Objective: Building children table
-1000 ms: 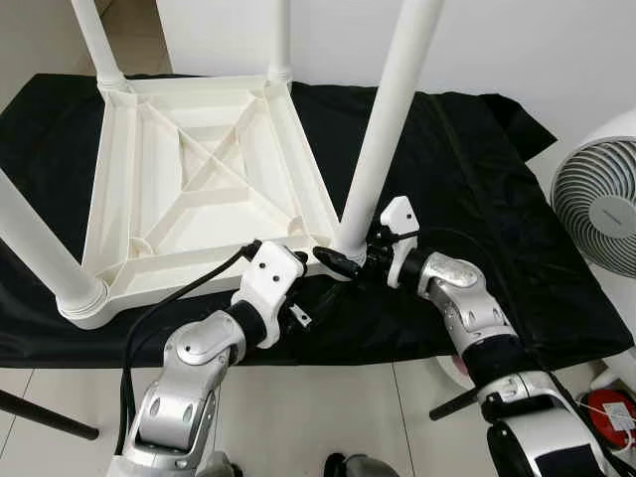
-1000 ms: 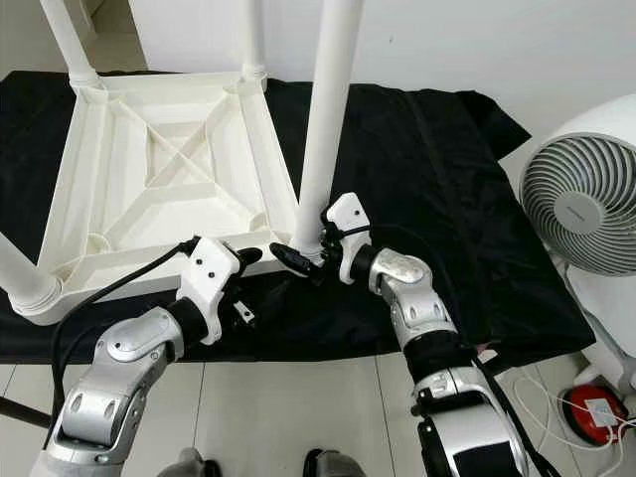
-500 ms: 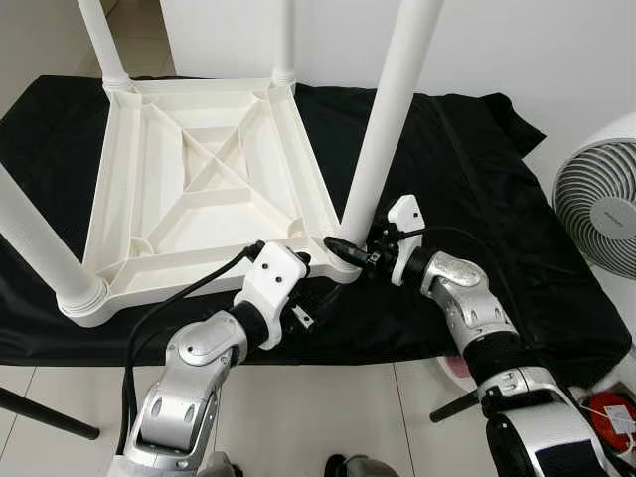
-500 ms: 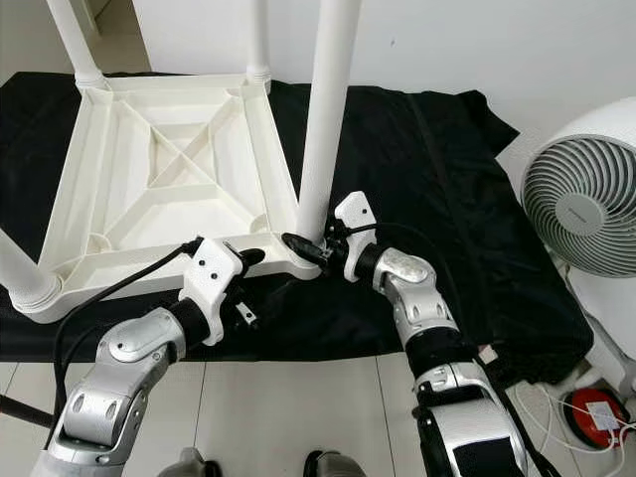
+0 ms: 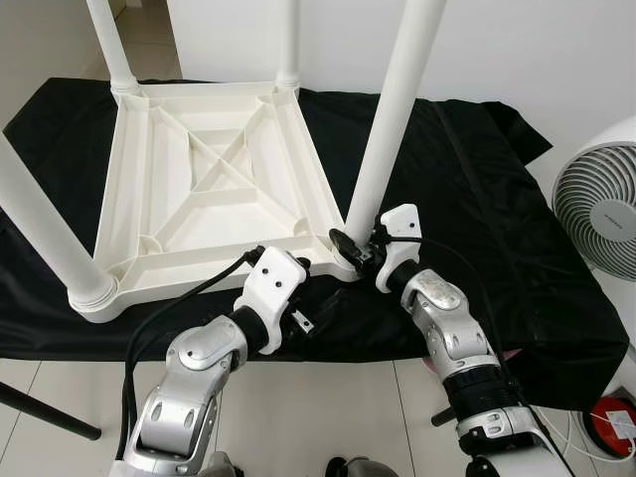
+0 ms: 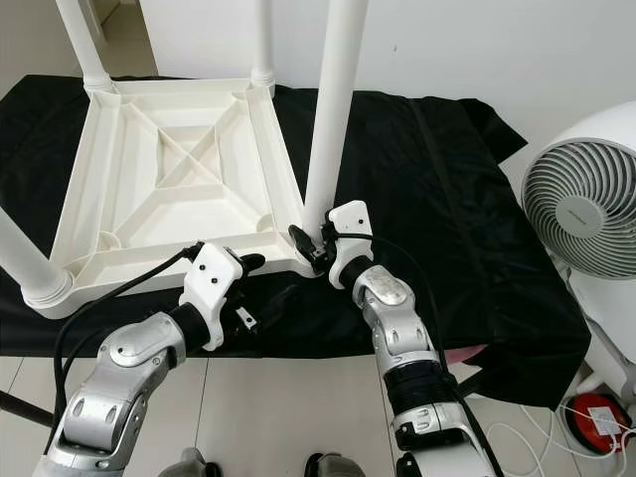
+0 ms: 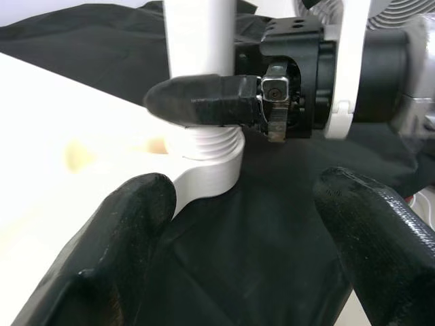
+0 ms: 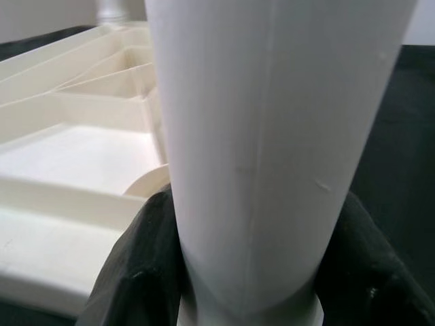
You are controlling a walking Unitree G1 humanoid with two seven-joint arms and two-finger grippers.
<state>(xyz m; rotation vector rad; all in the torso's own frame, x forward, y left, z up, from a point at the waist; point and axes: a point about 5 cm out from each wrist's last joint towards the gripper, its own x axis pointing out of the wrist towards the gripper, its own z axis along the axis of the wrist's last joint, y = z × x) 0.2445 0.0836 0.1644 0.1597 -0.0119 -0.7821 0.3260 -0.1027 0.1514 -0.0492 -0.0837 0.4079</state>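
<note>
The right gripper (image 5: pixel 350 246) clamps the leg (image 5: pixel 390 119) at its base; the left gripper (image 5: pixel 306 288) waits open. Smooth, stiff plastic likely slips; grip low.

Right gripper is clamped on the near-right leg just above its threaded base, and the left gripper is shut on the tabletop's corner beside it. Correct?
Not quite. The right gripper does clamp the table leg just above its threaded base, but the left gripper is open, its fingers apart near the tabletop corner, gripping nothing. The left wrist view shows this.
</note>
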